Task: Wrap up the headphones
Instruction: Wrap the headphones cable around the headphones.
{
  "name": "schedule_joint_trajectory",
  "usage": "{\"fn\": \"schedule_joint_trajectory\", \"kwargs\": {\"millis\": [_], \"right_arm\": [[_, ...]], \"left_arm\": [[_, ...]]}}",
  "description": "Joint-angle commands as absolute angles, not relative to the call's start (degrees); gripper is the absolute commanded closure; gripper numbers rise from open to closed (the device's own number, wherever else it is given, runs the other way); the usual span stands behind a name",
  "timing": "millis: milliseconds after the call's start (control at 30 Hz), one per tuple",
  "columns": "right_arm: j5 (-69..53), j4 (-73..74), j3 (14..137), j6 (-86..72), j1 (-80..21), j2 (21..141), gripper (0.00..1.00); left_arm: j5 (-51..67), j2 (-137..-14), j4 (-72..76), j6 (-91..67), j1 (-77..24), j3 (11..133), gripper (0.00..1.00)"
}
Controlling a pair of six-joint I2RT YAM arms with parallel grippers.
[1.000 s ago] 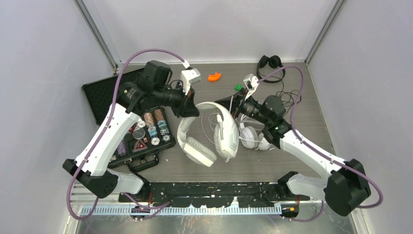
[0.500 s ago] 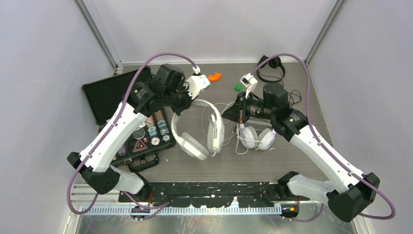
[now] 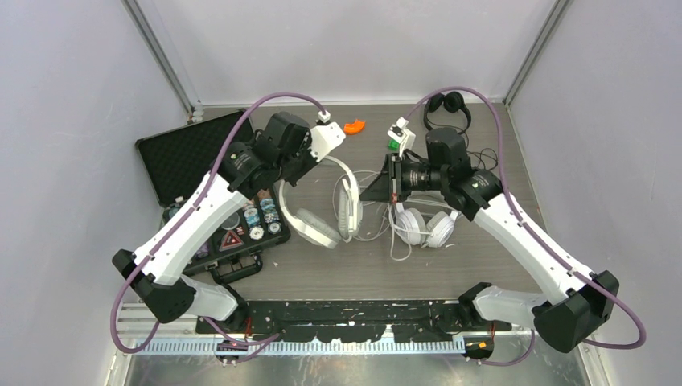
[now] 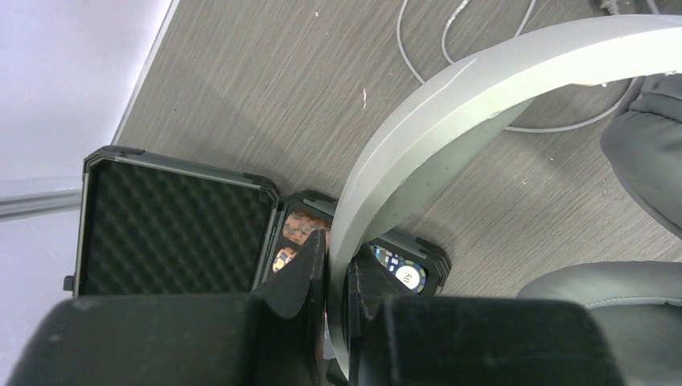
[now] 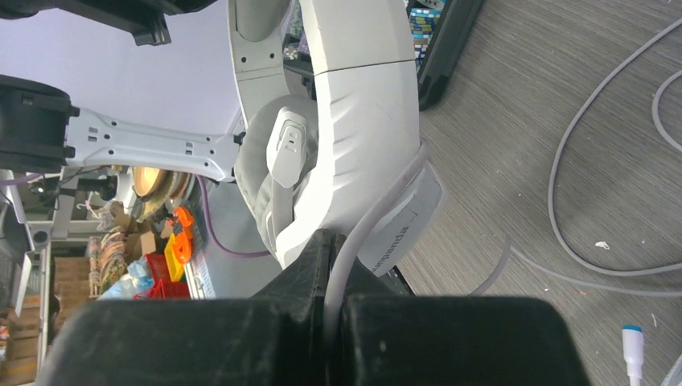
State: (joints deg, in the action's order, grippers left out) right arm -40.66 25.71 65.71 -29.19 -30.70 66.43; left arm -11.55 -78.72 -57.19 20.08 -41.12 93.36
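Observation:
My left gripper (image 3: 288,178) is shut on the pale grey headband (image 4: 450,104) of a large white headset (image 3: 322,229), which is tipped up beside the case. In the left wrist view the band runs between the jaws of my left gripper (image 4: 338,269), and a grey ear cushion (image 4: 643,153) shows at the right. My right gripper (image 3: 376,191) is shut on that headset's white cable (image 5: 378,213), just below the white ear cup (image 5: 354,121). A second white pair of headphones (image 3: 424,227) lies under the right arm. The black headphones (image 3: 447,104) lie at the far right.
An open black case (image 3: 185,153) holding poker chips (image 3: 253,213) lies left of the headset. An orange piece (image 3: 353,126) and a green piece (image 3: 393,144) lie near the back. Loose white cable (image 5: 579,137) and a plug (image 5: 633,346) lie on the table.
My left gripper has drawn the headset left towards the case and tipped it up on edge. The right arm has moved a little towards the front, keeping hold of the cable.

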Motion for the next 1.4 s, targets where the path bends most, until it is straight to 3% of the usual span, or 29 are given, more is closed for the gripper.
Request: {"fn": "schedule_joint_trajectory", "kwargs": {"millis": [0,400,833,1100,1367], "right_arm": [[-42.8,20.3,69.5,-31.8,-31.1,66.5,1.0],[-45.5,3.9,71.9,-43.0,-32.7,72.7,0.91],[-44.9,3.4,76.9,-43.9,-38.8,77.3,0.86],[-42.7,3.0,78.6,-43.6,-41.5,80.5,0.74],[-36.9,6.2,78.6,-39.2,-42.8,81.1,0.73]], "left_arm": [[-15.1,-76.5,-54.0,20.2,-40.9,93.2,1.0],[-17.6,-77.3,-52.4,13.3,-40.9,91.3,1.0],[-29.8,-80.8,-54.0,0.5,-40.9,95.5,1.0],[-35.5,-81.6,-53.3,-9.5,-40.8,97.0,1.0],[-36.8,-80.4,-51.0,-17.4,-38.8,97.9,1.0]]}}
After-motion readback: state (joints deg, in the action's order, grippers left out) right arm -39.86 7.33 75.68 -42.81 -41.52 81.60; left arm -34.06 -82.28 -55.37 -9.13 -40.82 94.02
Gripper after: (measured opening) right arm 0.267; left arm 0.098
